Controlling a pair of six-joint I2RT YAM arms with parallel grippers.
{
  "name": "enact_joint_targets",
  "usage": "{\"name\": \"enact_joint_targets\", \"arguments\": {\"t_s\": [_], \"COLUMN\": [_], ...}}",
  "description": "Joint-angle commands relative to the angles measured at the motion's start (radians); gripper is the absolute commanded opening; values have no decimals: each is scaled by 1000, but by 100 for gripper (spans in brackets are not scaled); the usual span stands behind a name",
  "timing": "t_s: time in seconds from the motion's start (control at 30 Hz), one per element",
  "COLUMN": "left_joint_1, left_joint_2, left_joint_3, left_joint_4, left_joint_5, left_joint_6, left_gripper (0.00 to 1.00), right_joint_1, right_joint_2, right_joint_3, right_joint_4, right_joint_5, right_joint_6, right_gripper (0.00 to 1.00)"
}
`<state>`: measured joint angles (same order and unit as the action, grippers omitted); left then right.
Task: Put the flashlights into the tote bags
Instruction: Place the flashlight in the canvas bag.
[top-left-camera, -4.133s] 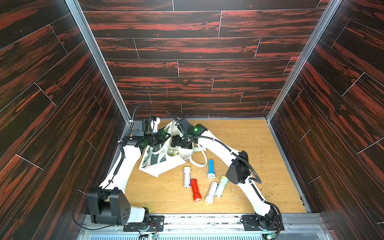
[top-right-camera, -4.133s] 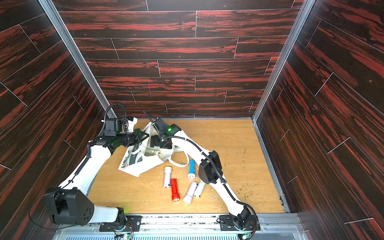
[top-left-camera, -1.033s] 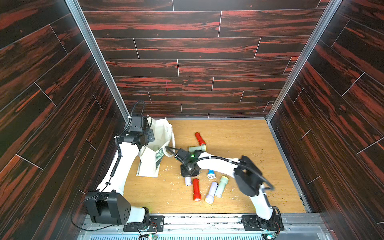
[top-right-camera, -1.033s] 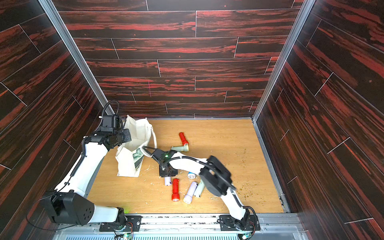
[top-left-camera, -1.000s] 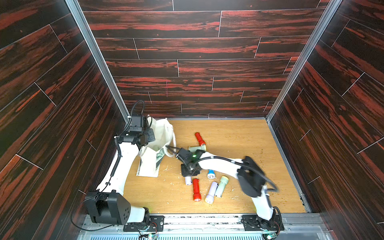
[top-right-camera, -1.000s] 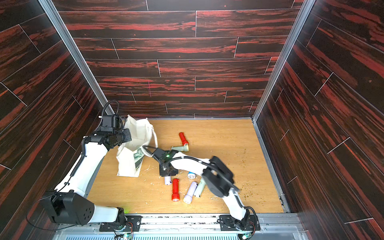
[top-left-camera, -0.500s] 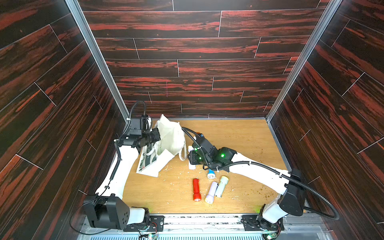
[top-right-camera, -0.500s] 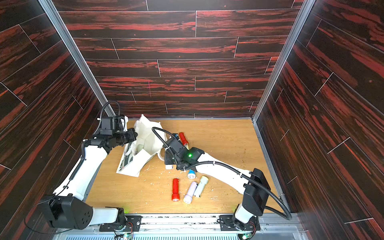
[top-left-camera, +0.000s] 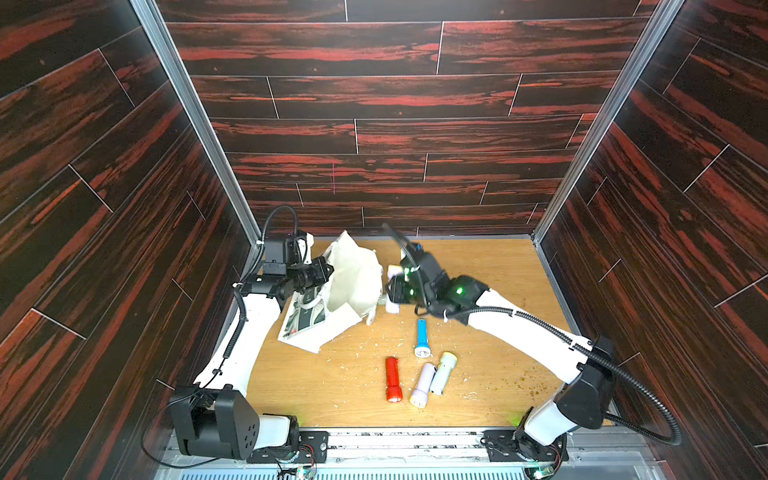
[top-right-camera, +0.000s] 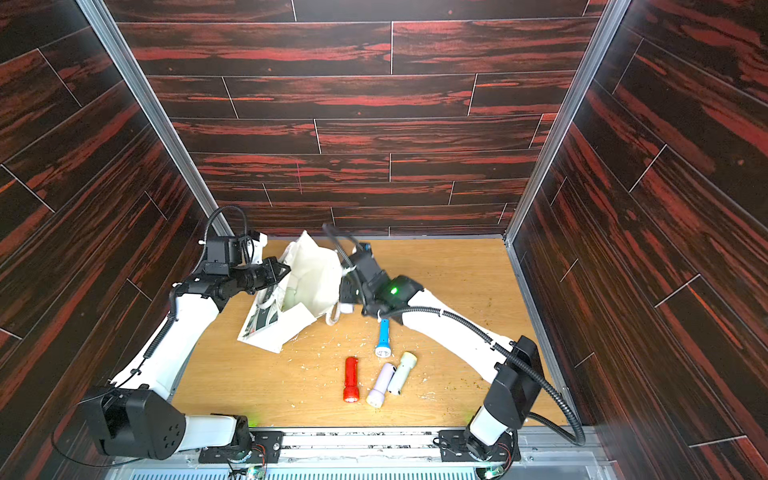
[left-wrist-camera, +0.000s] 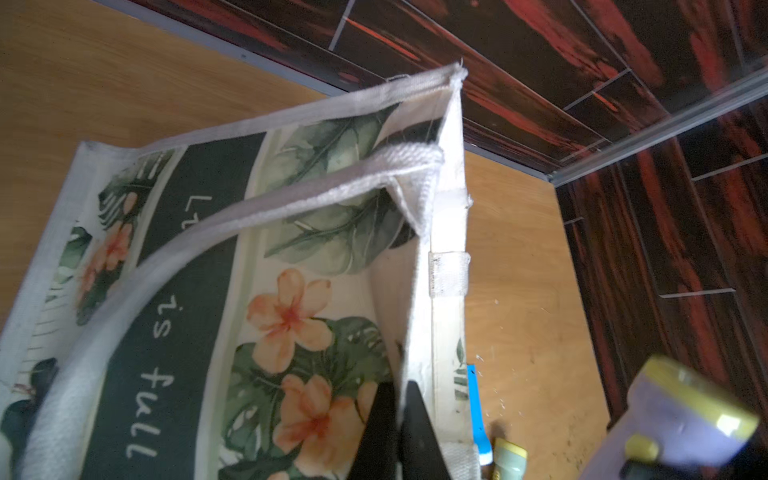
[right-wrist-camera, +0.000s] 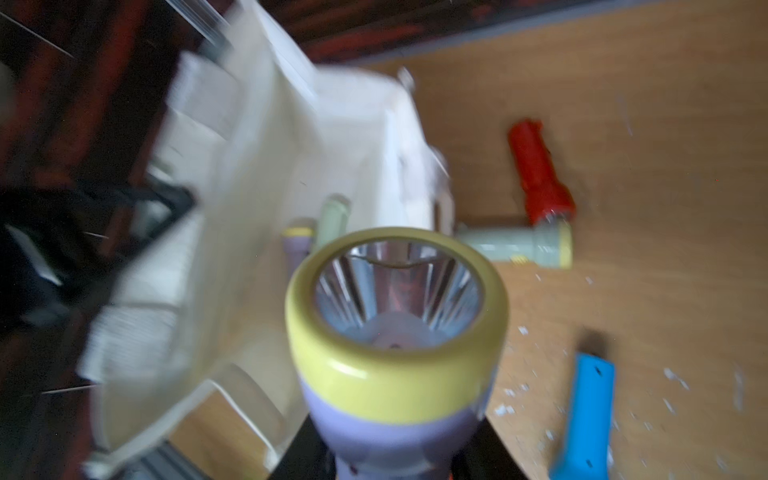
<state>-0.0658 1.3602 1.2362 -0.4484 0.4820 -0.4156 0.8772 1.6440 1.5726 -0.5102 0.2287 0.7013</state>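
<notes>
The cream tote bag (top-left-camera: 353, 282) (top-right-camera: 311, 278) lies tilted, mouth facing right. My left gripper (top-left-camera: 322, 270) (left-wrist-camera: 397, 415) is shut on its rim (left-wrist-camera: 446, 232). My right gripper (top-left-camera: 392, 286) (right-wrist-camera: 395, 457) is shut on a lilac flashlight (right-wrist-camera: 395, 353) with a yellow head, just outside the mouth. Two pale flashlights (right-wrist-camera: 328, 224) show inside the bag. On the table lie blue (top-left-camera: 422, 338), red (top-left-camera: 392, 378), lilac (top-left-camera: 422, 384) and mint (top-left-camera: 444, 372) flashlights. Behind the bag lie a second red one (right-wrist-camera: 540, 174) and a mint one (right-wrist-camera: 515, 245).
The wooden table (top-left-camera: 478, 266) is boxed in by dark panelled walls (top-left-camera: 374, 137) at the back and both sides. A strap handle (top-right-camera: 332, 316) hangs off the bag's mouth onto the table. Small crumbs are scattered near the loose flashlights.
My right gripper has carried the lilac flashlight up from the table to the bag's mouth. The left gripper has tipped the bag over, its mouth now facing the right arm.
</notes>
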Motion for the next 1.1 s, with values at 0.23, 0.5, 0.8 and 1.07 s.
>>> {"name": "enact_joint_targets", "arguments": {"t_s": [0.23,0.5,0.8,1.07], "left_joint_1": [-15,-15,-15,-15], "left_joint_2": [-55,-65,-67,-67], "left_joint_3": [-28,-41,-43,-45], "left_joint_4": [94,144,156,155], "left_joint_5": [131,201,208,205], "left_joint_6": [-17,-52,-66,-61], "left_gripper": [0,0,0,0], "right_joint_1": [-47,-46,-28,6], "right_joint_2": [189,334,460,640], "right_joint_3": [129,246,381,622], "right_joint_4": [75,-23,-209,-400], "right_joint_5": [-236,-223,-148,-125], "right_joint_6": [-34,74,190,178], "right_gripper": [0,0,0,0]}}
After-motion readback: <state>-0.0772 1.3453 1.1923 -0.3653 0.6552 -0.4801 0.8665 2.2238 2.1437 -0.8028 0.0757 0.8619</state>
